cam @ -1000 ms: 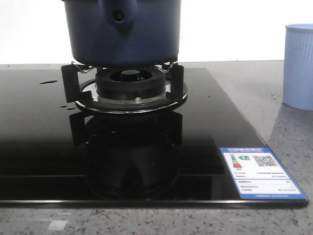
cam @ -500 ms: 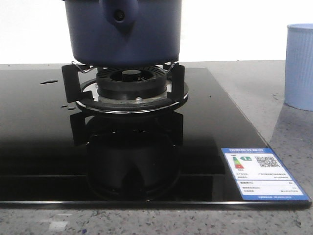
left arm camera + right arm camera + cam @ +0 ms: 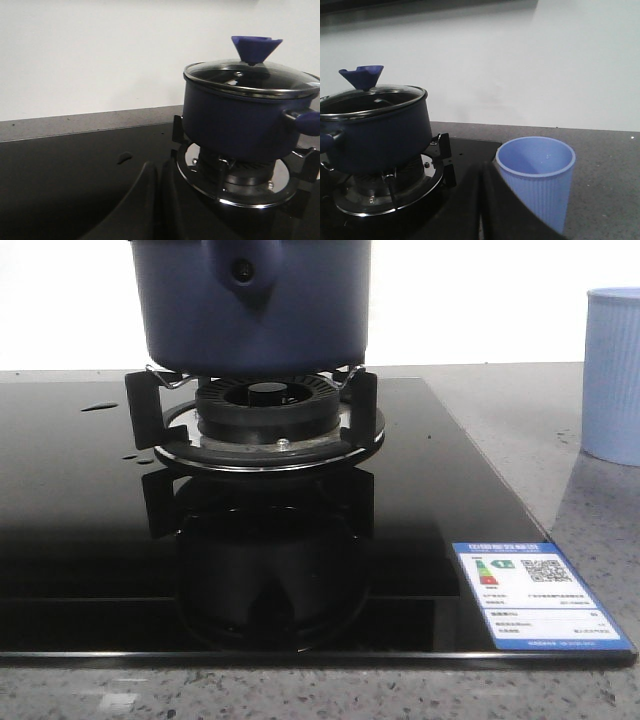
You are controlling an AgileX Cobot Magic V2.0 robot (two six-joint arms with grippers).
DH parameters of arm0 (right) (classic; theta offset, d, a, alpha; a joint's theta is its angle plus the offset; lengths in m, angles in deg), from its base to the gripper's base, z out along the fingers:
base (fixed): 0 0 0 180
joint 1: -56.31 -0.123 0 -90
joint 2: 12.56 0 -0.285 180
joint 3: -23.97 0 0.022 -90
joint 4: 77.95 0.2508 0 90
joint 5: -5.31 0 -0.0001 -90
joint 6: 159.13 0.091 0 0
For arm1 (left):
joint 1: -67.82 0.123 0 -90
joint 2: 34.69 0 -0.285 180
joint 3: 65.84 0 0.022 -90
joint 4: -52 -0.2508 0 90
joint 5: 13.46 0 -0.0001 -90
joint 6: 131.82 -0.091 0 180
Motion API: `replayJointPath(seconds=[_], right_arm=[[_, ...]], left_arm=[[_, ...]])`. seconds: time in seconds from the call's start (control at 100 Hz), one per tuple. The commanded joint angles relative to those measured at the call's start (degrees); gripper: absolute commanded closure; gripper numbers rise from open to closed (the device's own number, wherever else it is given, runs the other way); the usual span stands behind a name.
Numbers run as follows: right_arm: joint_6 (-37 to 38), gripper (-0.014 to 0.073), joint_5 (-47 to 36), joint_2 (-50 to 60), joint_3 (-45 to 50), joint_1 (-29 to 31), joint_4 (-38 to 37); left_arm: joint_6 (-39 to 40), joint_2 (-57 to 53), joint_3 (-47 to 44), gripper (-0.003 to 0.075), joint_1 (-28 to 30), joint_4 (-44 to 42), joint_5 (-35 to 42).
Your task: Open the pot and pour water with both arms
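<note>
The left gripper (image 3: 159, 200) shows only as two dark, blurred fingers at the near edge of its wrist view. Their inner edges nearly meet, with only a thin seam between them, and nothing is held, so the jaws read as clenched on nothing. They hang over the black glass hob (image 3: 70, 160), apart from the pot.

The right gripper (image 3: 481, 205) is likewise two dark fingers pressed close together, with only a thin line between them, and it holds nothing. It sits just in front of the pale blue ribbed cup (image 3: 536, 175), with the pot off to one side.

The pot (image 3: 252, 305), dark navy blue with straight sides, stands upright on the metal burner stand (image 3: 255, 425) in the middle of the hob, toward the far edge of the worktop (image 3: 560, 430). Its rounded handle mount, pierced by a small hole, faces the front camera. In the wrist views, a glass lid (image 3: 250, 77) with a steel rim is seated on the pot, topped by a blue cone-shaped knob (image 3: 255, 48).

A few water droplets (image 3: 98, 407) lie on the glass toward the hob's far left corner. A blue-bordered energy label (image 3: 535, 595) is stuck at the hob's near right corner. The cup stands upright on the grey speckled worktop, near the right edge and clear of the hob.
</note>
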Motion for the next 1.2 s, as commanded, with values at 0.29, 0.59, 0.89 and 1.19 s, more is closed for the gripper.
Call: replayJointPath(seconds=[0.29, 0.59, 0.89, 1.19], right_arm=[[0.0, 0.0668, -2.7, -0.4, -1.4, 0.0, -0.4], [0.0, 0.0668, -2.7, -0.4, -1.4, 0.0, -0.4], [0.0, 0.0668, -2.7, -0.4, -1.4, 0.0, -0.4], [0.0, 0.0668, -2.7, -0.4, -1.4, 0.0, -0.4]], left_arm=[[0.6, 0.4, 1.5, 0.0739, -1.3, 1.9, 0.3], [12.6, 0.4, 2.3, 0.0739, -1.3, -14.5, 5.8], [66.3, 0.2, 1.9, 0.0739, -1.3, -70.4, 17.7], [78.3, -8.7, -8.9, 0.0739, -1.3, -81.8, 29.1]])
